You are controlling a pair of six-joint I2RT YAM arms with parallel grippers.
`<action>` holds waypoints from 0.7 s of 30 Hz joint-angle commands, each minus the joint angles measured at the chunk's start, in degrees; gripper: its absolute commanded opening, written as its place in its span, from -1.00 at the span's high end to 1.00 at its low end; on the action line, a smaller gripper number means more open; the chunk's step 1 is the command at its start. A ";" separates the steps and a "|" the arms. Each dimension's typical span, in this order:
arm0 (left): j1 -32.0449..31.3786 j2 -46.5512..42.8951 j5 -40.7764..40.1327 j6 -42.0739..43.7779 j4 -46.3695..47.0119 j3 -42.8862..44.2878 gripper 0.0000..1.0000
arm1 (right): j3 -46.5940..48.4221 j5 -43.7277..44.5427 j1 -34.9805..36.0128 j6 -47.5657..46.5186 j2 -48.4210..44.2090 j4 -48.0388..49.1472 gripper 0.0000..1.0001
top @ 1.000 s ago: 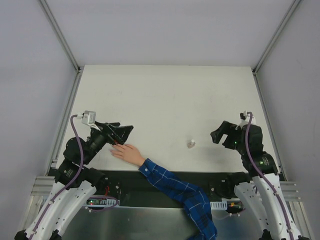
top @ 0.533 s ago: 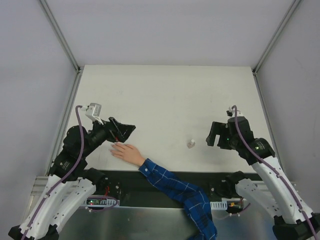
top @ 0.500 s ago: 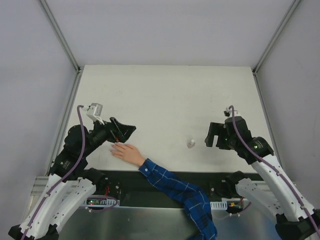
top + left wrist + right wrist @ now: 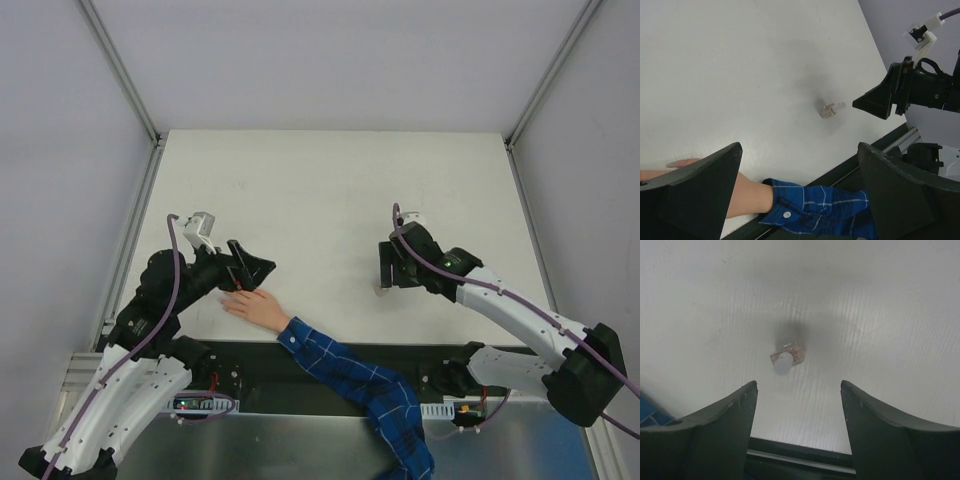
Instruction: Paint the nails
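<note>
Top external view: within the last second my right end effector [image 4: 388, 265] has swung in from the right side and now hangs, fingers spread, over the small clear bottle [image 4: 382, 288] on the worktop [image 4: 330, 180]. My left end effector [image 4: 250, 270], also released, has edged closer to the hand [image 4: 258, 308], whose nails [image 4: 229, 298] rest near-left. I judge gripping the bottle comes next.
</note>
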 commanded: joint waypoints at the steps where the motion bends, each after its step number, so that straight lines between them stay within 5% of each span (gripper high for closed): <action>1: 0.07 0.51 2.45 -1.20 0.50 -0.56 -0.97 | -0.16 0.42 0.28 -1.76 3.35 7.22 -0.35; 6: 0.07 1.31 2.11 -1.11 0.67 -0.12 -0.98 | -0.68 -1.07 1.07 -1.68 5.98 8.37 -0.07; 12: 0.07 3.41 2.80 -0.06 1.38 0.49 -0.98 | -0.33 1.47 3.53 -0.71 8.71 7.59 -0.06; 17: -0.02 10.26 10.43 4.60 3.31 3.04 -0.77 | -0.86 7.00 3.27 4.20 5.03 4.42 -0.54; 21: -1.93 20.97 14.58 5.92 5.51 8.12 -0.65 | -1.30 7.36 0.81 6.31 0.90 0.92 -0.68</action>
